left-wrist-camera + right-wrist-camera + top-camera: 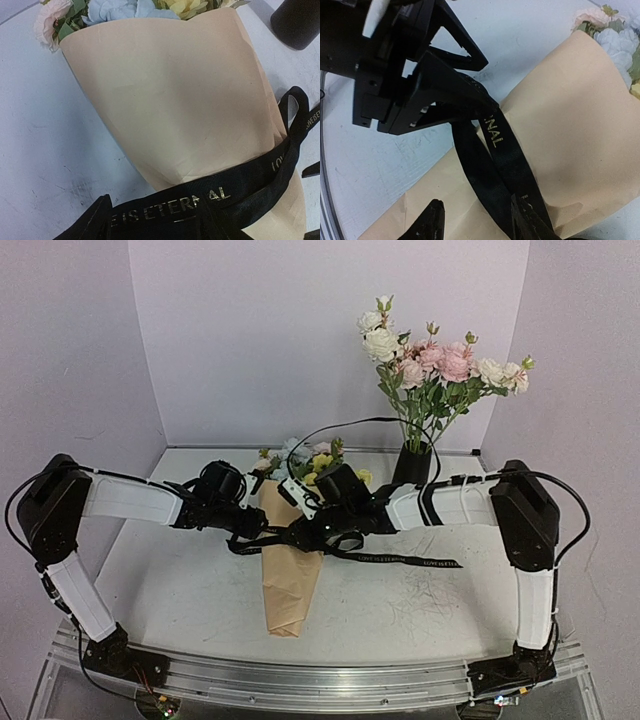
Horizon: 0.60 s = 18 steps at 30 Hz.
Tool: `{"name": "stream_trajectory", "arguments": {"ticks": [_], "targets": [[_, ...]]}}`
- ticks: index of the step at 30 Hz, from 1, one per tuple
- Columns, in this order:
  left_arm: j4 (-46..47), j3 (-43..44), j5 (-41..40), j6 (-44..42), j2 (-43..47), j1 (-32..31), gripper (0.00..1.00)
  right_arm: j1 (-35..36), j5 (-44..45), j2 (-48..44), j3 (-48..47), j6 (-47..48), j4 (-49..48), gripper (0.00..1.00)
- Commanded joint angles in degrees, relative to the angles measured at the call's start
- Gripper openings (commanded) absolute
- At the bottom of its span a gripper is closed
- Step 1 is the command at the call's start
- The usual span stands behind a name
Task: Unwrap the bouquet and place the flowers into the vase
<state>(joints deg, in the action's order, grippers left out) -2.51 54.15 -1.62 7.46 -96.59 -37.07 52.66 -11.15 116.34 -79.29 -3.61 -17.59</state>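
White table [420, 610], scuffed right of centre. Lying at centre: kraft-paper bouquet [288, 585], black ribbon [400, 558] trailing rightward. Standing at rear right: black vase [411, 466].

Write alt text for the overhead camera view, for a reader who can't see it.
Two black-and-white robot arms reach inward, the left claw and right claw meeting over the black ribbon around a tan paper bouquet lying on a white table. Behind, a black vase stands with cream and pink roses rising above it.
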Motion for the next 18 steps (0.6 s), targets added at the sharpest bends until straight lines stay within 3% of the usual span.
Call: {"name": "stream_trajectory", "arguments": {"ticks": [1,7,10,16,18], "targets": [[1.9,2.1,-1.3,1.0,0.5,0.4,0.58,0.1,0.6,2.4,-3.7,0.8,3.2,0.47],[2.2,1.4,-3.0,1.2,0.9,0.6,0.59,0.7,3.3,4.6,-3.7,1.1,4.3,0.44],[2.2,1.4,-2.7,1.3,0.7,0.6,0.59,0.8,3.2,5.0,-3.6,0.9,4.4,0.35],[2.2,1.5,-1.9,1.5,0.6,0.8,0.59,0.8,4.3,3.8,-2.8,0.5,4.3,0.02],[2.3,1.4,-1.9,1.4,0.8,0.8,0.59,0.9,5.6,2.4,-1.6,0.1,4.0,0.00]]}}
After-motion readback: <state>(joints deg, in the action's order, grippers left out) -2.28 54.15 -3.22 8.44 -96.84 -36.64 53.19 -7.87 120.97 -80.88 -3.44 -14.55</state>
